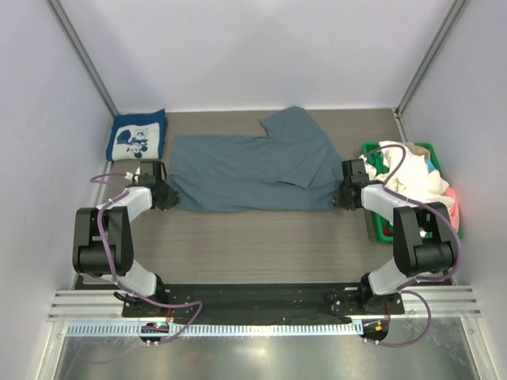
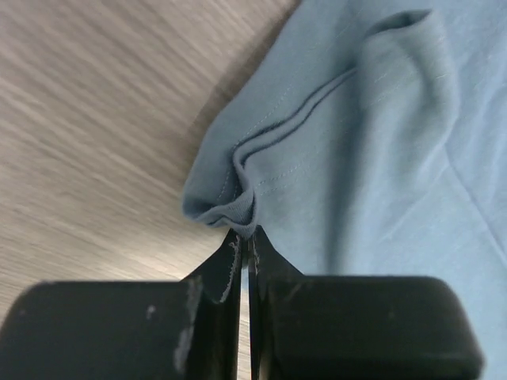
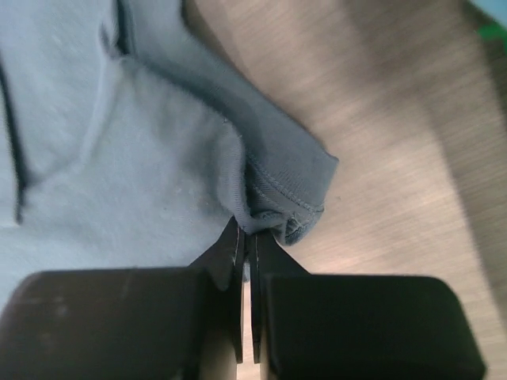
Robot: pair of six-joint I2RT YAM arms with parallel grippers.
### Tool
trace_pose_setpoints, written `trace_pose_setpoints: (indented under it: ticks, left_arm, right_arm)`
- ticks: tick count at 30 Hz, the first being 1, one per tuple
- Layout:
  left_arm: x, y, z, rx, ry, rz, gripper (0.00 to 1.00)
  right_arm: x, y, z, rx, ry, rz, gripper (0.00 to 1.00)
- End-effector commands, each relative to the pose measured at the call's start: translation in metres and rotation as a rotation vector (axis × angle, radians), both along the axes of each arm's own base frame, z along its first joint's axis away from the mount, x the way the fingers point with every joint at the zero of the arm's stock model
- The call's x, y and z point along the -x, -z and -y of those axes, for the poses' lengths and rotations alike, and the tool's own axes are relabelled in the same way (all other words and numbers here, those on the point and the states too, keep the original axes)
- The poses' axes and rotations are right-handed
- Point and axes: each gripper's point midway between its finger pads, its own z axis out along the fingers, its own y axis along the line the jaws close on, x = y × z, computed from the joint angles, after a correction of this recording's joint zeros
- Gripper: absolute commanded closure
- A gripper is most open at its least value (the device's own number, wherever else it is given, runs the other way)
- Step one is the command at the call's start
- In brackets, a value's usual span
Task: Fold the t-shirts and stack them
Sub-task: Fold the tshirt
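Note:
A slate-blue t-shirt (image 1: 253, 168) lies spread across the middle of the table, one flap folded up at the back. My left gripper (image 1: 165, 194) is shut on the shirt's near left corner (image 2: 226, 207). My right gripper (image 1: 342, 195) is shut on its near right corner (image 3: 289, 207). Both corners bunch up at the fingertips. A folded navy t-shirt with a white cartoon print (image 1: 137, 135) lies at the back left. Other t-shirts, white and pink (image 1: 420, 180), are heaped in the basket at the right.
A green plastic basket (image 1: 383, 229) stands at the right edge, close to the right arm. White walls with metal posts close in the back and sides. Bare wood table (image 1: 261, 245) lies between the shirt and the arm bases.

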Motion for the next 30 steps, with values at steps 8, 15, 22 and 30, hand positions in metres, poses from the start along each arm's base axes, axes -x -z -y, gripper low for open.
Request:
trace_pose_setpoints:
  ticks: [8, 15, 22, 30]
  left_arm:
    - [-0.038, -0.141, -0.022, -0.046, -0.032, 0.217, 1.00]
    - [0.046, -0.093, -0.027, -0.030, -0.088, 0.111, 1.00]
    - [0.109, -0.056, -0.030, -0.029, -0.154, 0.009, 0.99]
    - [0.126, -0.081, -0.024, 0.019, -0.205, 0.074, 0.76]
  right_arm:
    - [-0.077, -0.150, 0.006, 0.019, 0.021, 0.281, 0.99]
    - [0.012, -0.073, 0.010, -0.035, 0.055, 0.107, 0.99]
    - [0.069, -0.035, 0.006, -0.099, 0.088, 0.049, 0.99]
    - [0.095, -0.049, -0.005, -0.175, 0.069, 0.073, 0.56]
